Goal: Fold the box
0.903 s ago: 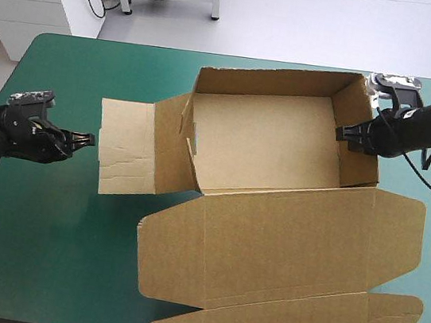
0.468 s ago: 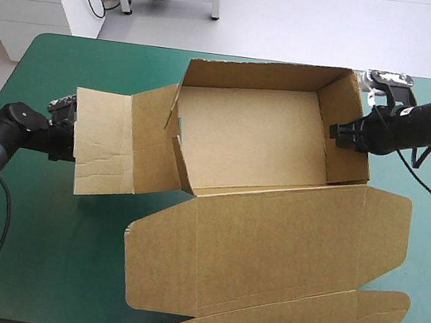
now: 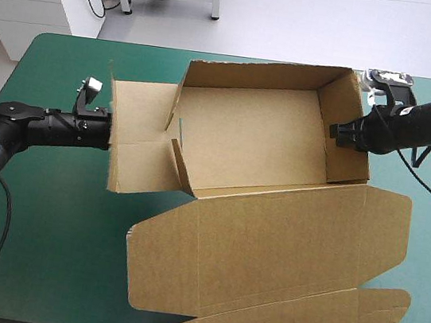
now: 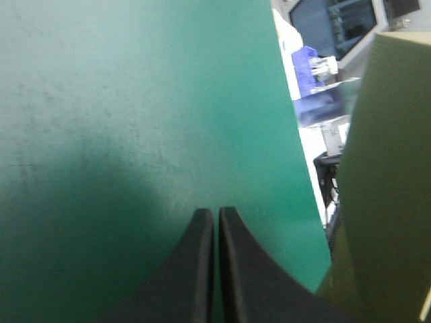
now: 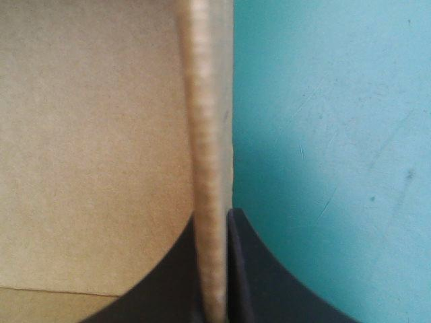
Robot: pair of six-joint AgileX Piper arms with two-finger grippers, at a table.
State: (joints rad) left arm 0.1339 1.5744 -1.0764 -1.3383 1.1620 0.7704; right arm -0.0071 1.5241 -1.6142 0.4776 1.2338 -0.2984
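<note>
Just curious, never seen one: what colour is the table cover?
The cover is teal-green, clearest in the high view.

You have the box [image 3: 243,133] at the middle of the table [image 3: 42,250], its tray toward the far edge and its lid [image 3: 267,249] flat in front, reaching the near edge. Your left gripper [image 3: 106,132] lies left of the tray, just beside the side flap [image 3: 134,138]. Your right gripper [image 3: 337,133] straddles the tray's right wall [image 3: 353,125].

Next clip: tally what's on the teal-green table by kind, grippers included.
box, brown: 1
grippers with black fingers: 2 (left gripper, right gripper)
Total: 3
</note>
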